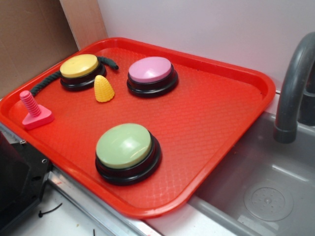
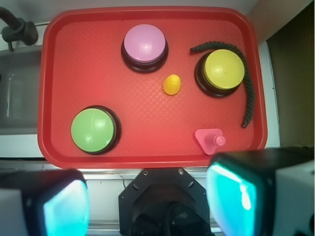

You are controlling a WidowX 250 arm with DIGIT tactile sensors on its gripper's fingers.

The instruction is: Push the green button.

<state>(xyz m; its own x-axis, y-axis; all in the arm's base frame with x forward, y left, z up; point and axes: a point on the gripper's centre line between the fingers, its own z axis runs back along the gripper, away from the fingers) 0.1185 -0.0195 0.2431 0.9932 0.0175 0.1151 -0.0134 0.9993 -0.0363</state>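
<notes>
The green button (image 1: 124, 146) (image 2: 93, 130), a pale green dome on a glossy black base, stands on the red tray (image 1: 206, 113) (image 2: 147, 128) near its front edge. In the wrist view my gripper (image 2: 147, 201) hangs high above the robot base, off the tray's near edge. It is open, with its teal pads (image 2: 231, 196) wide apart and nothing between them. The button lies ahead and to the left of the gripper, well apart from it. The exterior view does not show the gripper.
On the tray also stand a yellow button (image 1: 78, 66) (image 2: 224, 69), a pink button (image 1: 150, 69) (image 2: 143, 43), a yellow cone (image 1: 104, 89), a pink screw (image 1: 33, 110) and a dark rope (image 1: 42, 84). A grey sink (image 1: 266, 196) with a faucet (image 1: 295, 88) adjoins the tray.
</notes>
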